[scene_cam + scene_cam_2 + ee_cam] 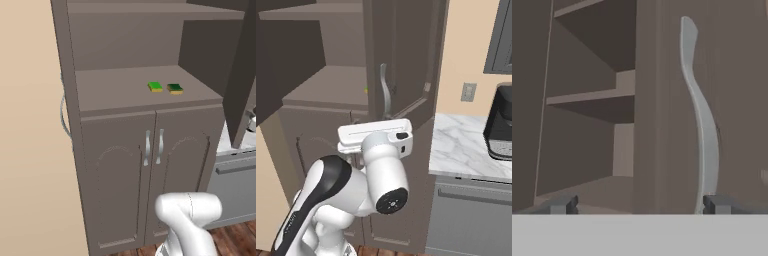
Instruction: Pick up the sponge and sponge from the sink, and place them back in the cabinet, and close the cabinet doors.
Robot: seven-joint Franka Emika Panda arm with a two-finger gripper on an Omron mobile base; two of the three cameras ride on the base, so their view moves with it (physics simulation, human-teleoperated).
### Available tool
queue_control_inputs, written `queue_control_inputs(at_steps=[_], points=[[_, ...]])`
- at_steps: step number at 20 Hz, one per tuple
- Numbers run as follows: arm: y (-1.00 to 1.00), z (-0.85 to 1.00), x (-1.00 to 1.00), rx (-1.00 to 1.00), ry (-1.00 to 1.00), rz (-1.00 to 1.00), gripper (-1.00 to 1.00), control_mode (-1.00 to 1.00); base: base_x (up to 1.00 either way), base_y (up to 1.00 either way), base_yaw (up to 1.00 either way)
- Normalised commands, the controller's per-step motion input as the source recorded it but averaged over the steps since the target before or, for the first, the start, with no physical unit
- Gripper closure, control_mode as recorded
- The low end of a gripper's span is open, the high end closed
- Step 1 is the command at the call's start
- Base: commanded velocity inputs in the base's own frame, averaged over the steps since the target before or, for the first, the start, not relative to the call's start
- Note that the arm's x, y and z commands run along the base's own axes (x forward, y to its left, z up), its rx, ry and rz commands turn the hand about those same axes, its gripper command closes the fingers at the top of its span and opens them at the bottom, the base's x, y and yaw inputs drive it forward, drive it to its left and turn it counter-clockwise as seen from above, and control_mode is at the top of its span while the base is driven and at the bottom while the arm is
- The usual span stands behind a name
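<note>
The left base view looks forward and down from behind the arm's left side, facing the cabinet nearly front on, near enough to take in its open shelf and the 2 arched lower doors. The right base view looks from behind the arm's right side, close up, at the same cabinet seen more obliquely, with an open upper door and the marble worktop to the right. Both share the shelf and the lower doors. The hand view sits very near that open door, facing its silver handle and the inner shelves beyond.
</note>
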Motion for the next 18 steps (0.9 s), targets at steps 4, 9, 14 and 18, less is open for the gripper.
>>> queue_control_inputs(at_steps=[4,9,14,18], points=[[0.36,-0.01,0.0,0.0,-0.03,0.0,-1.0,-1.0,0.0,0.0,0.0],[0.37,-0.07,0.05,0.0,-0.03,0.02,-1.0,-1.0,0.0,0.0,0.0],[0.28,-0.12,0.14,0.0,-0.03,0.06,-1.0,-1.0,0.0,0.0,0.0],[0.29,-0.14,0.21,0.0,-0.02,0.06,-1.0,-1.0,0.0,0.0,0.0]])
